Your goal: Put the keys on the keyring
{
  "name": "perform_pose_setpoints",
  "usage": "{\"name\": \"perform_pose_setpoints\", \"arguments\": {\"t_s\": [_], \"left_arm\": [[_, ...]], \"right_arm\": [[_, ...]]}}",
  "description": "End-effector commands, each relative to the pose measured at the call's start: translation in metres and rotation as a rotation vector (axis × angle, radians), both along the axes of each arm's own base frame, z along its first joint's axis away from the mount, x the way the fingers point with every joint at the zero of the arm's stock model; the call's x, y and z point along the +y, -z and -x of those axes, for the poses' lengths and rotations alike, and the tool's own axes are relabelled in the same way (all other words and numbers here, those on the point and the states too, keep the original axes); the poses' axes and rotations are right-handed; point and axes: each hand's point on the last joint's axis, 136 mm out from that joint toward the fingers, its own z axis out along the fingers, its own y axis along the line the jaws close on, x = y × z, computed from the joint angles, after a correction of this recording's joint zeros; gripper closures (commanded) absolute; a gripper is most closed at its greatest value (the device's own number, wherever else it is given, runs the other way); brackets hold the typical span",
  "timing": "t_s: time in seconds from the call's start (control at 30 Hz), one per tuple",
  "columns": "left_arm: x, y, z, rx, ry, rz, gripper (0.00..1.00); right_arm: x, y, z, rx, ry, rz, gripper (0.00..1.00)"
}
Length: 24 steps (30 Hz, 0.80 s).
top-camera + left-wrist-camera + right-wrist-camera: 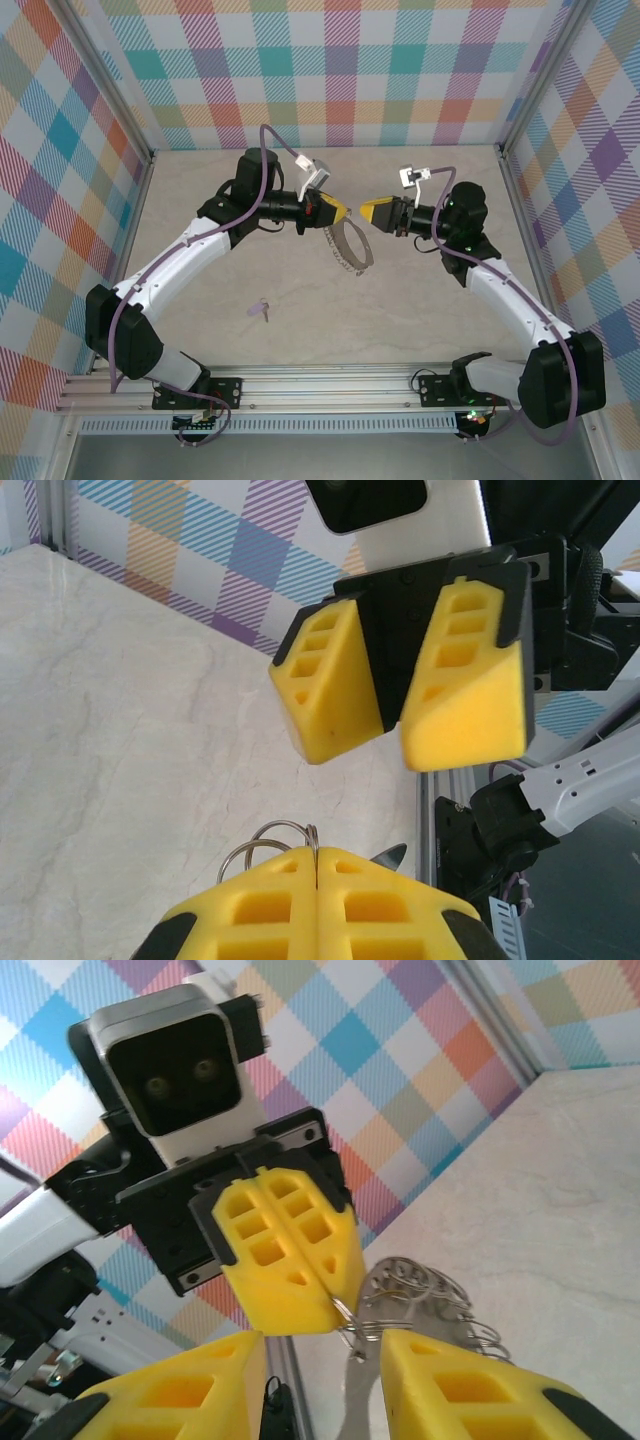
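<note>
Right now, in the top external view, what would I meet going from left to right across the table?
Key → left gripper → right gripper. The keyring, held by the left gripper, spans both, so its place is unclear.

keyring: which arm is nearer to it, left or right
Left. On the left arm the jaws are shut on the keyring, holding it up; on the right arm they stand open just beside the same end.
</note>
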Motion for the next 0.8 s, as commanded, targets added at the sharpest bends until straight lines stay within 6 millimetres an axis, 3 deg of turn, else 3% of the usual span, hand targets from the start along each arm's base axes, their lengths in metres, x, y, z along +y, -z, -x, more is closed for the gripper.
{"name": "perform_pose_setpoints", "arguments": {"t_s": [0.0,0.37,0.77], "left_arm": [[-0.005,-0.027,0.007,-0.053,0.051,0.056,1.00],[-0.005,-0.032,0.008,-0.055,0.057,0.065,1.00],[-0.006,-0.032,0.010,-0.050,0.066,0.066,1.00]], "right_arm": [[0.005,-0.008,0.012,-0.042,-0.086,-0.024,0.65],[0.013,0.004,0.009,-0.017,-0.116,-0.012,0.67],[0.023,-0.001,0.012,-0.037,-0.154,-0.016,0.73]]}}
